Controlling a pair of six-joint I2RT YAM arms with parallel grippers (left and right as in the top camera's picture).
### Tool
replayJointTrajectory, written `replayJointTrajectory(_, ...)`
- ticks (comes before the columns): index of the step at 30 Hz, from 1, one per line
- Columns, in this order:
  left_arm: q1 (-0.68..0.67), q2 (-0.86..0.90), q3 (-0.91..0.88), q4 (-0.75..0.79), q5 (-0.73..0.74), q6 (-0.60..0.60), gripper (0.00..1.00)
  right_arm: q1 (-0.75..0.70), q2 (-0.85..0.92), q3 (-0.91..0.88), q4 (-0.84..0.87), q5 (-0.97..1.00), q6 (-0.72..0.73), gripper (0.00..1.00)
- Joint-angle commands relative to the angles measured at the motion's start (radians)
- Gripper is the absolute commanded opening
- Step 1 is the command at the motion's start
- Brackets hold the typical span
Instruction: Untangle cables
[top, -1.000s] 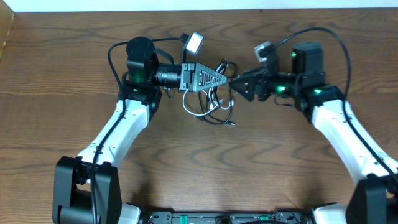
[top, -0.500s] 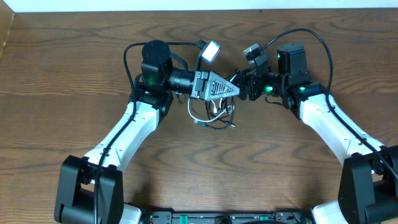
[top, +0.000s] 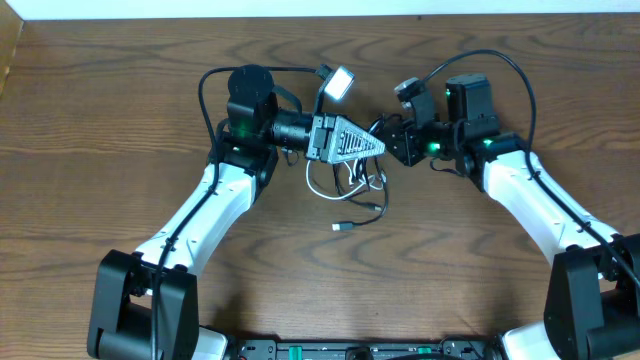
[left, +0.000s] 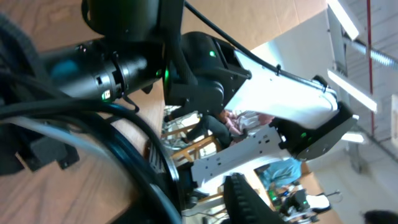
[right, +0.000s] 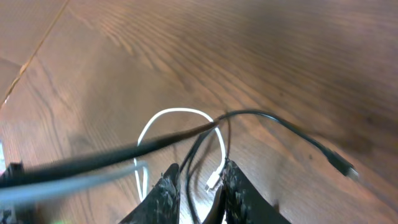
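Op: Plug (top: 345, 227) now lies lower than before; cables (top: 345, 185) heap below both gripper tips.
Aide: Risk?
Op: Narrow right gripper (right: 199, 186) straddles cables; left gripper (top: 384, 148), I cannot tell. Pulling both could tighten the tangle.

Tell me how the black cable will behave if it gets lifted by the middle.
The black cable is thin and lies in loose curves, so it will probably sag floppily from any grip. Its small plug end would likely dangle and swing. It crosses the white cable, so lifting it may drag that loop along.
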Motion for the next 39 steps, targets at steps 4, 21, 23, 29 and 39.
replayJointTrajectory(4,0.001,0.066,-0.056,0.001,0.019,0.051,0.41,-0.067,0.001,0.013,-0.068,0.027,0.085,0.2)
replayJointTrajectory(21,0.0,0.145,-0.057,-0.222,-0.517,0.155,0.55,-0.14,0.001,0.013,-0.201,0.026,0.152,0.55)
replayJointTrajectory(23,-0.003,0.138,-0.042,-0.366,-0.588,0.243,0.55,-0.14,0.001,0.013,-0.208,0.026,0.152,0.57)
replayJointTrajectory(29,-0.062,0.08,0.049,-0.926,-1.007,0.557,0.55,-0.14,0.001,0.013,-0.216,0.026,0.152,0.59)
replayJointTrajectory(39,-0.113,-0.083,0.092,-1.149,-1.307,0.634,0.55,-0.139,0.001,0.013,-0.257,0.029,0.164,0.6)
